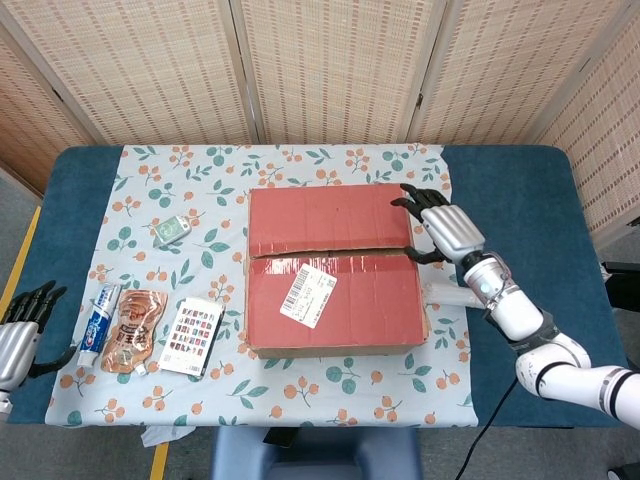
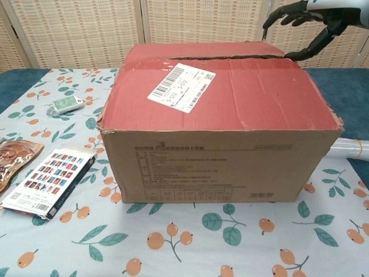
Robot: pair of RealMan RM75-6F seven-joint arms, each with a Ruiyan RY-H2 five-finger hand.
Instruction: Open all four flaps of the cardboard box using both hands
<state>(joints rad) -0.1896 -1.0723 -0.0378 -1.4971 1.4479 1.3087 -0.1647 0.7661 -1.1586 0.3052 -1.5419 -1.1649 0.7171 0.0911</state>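
Observation:
The cardboard box stands mid-table with its red top flaps closed, a jagged seam across the middle and a white shipping label on the near flap. My right hand hovers open at the box's right edge by the seam, fingers spread and reaching over the top, its thumb near the near flap's corner. My left hand hangs open over the table's left edge, far from the box; the chest view does not show it.
Left of the box lie a toothpaste tube, a brown snack pouch, a printed card pack and a small green pack. A clear plastic roll lies right of the box.

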